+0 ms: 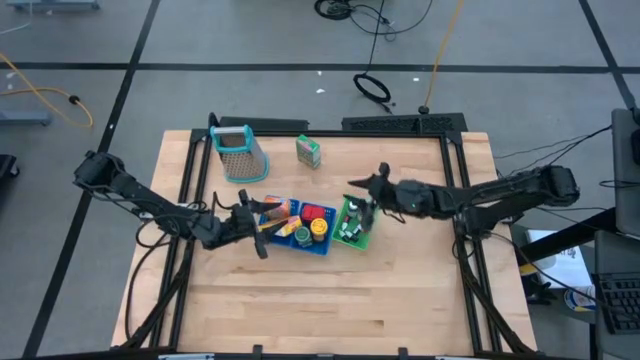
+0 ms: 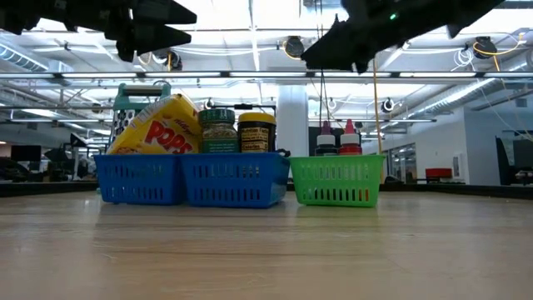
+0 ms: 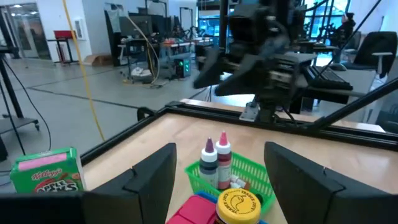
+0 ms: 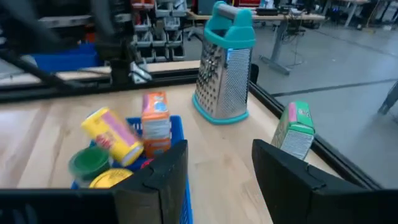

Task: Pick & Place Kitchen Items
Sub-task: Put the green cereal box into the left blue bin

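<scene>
- High view: worktop (image 1: 330,300) of pale wood, with two blue baskets (image 1: 292,243) and a green basket (image 1: 357,238) touching side by side near its middle.
- Behind them, toward the far edge: metal grater (image 1: 240,153) at the far left, green carton (image 1: 308,151) just right of it, standing alone and upright, like the grater not yet in a basket.
- Left gripper (image 1: 248,222) well above the left end of the blue baskets, fingers spread and holding nothing, as the left wrist view shows.
- Right gripper (image 1: 368,188) above the far rim of the green basket, fingers likewise parted and empty in the right wrist view.
- Inside the blue baskets: yellow box (image 2: 154,127), green-lidded jar (image 2: 218,129), yellow-lidded jar (image 2: 256,132), orange packet (image 4: 155,116).
- Inside the green basket: small bottles (image 2: 336,138), upright.
- Deciding relation, as a judgement: carton beyond the baskets, toward the far edge; right gripper nearer, with the carton ahead of it in its own wrist view.
</scene>
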